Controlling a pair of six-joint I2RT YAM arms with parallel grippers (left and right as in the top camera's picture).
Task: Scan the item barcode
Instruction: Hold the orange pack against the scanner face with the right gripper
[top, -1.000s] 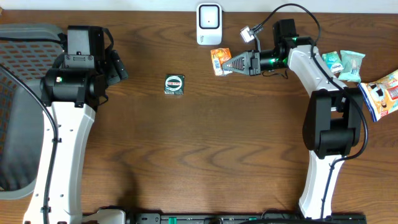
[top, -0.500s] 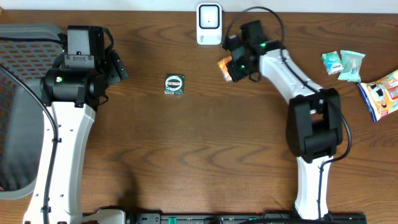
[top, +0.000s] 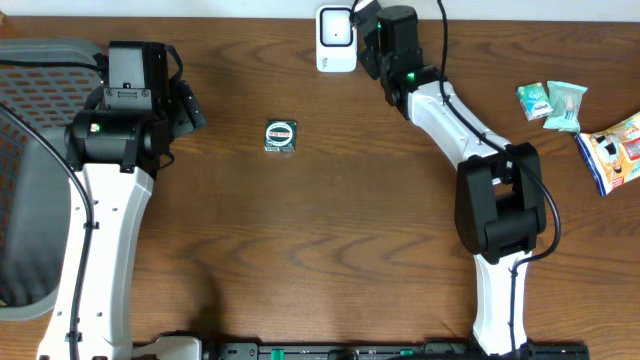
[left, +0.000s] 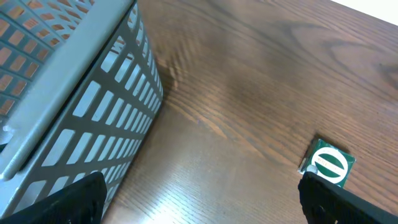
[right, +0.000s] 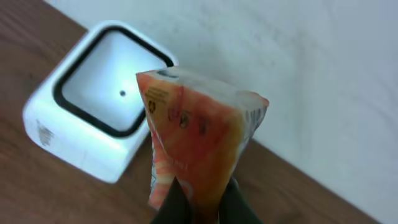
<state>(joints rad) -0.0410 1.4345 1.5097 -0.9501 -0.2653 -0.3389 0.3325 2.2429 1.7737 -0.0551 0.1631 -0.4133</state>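
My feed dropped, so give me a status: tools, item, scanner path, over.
Copy: right tool shut on orange packet, held in front of white scanner; left tool open, empty, beside basket; nothing between packet and scanner.

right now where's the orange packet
In the right wrist view the packet is pinched in the right gripper, close in front of the scanner, which sits at the table's far edge, top centre in the overhead.

Wooden table with white scanner, green-labelled packet, snack packets right, grey basket left.
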